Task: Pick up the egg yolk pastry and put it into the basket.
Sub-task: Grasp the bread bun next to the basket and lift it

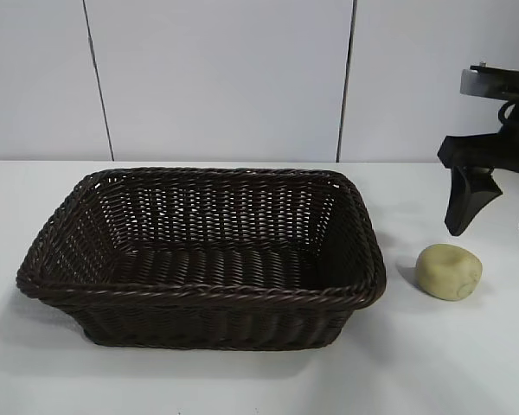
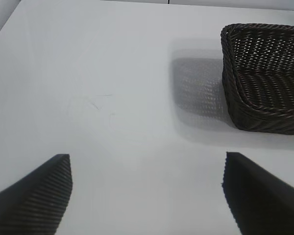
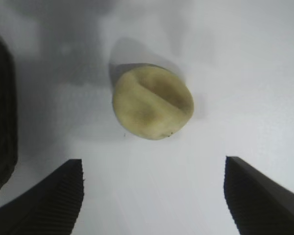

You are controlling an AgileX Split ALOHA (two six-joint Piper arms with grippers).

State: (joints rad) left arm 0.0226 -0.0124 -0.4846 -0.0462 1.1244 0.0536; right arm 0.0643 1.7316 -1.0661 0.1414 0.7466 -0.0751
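I have the right gripper [image 1: 499, 216] hanging above the table [image 1: 467, 363] at the far right of the exterior view, pointed steeply down with its fingers spread wide and nothing between them. The egg yolk pastry [image 1: 449, 271] sits on the table just beside the basket [image 1: 199, 294], off the basket's 3 o'clock side, not touching the rim. From the pastry, my gripper is up around 1 o'clock, clear of it. In the right wrist view the pastry [image 3: 153, 101] lies ahead of the two fingertips [image 3: 54, 196], roughly centred on the gap, with its crease running across the top. I judge that spread suits a straddle of the bun from above; it looks soft, so I would want a light squeeze.

The basket is empty and stands open-topped, so a short carry toward 9 o'clock should do for the drop. My left gripper [image 2: 147, 196] is parked off the basket's other side, fingers also wide apart, holding nothing.
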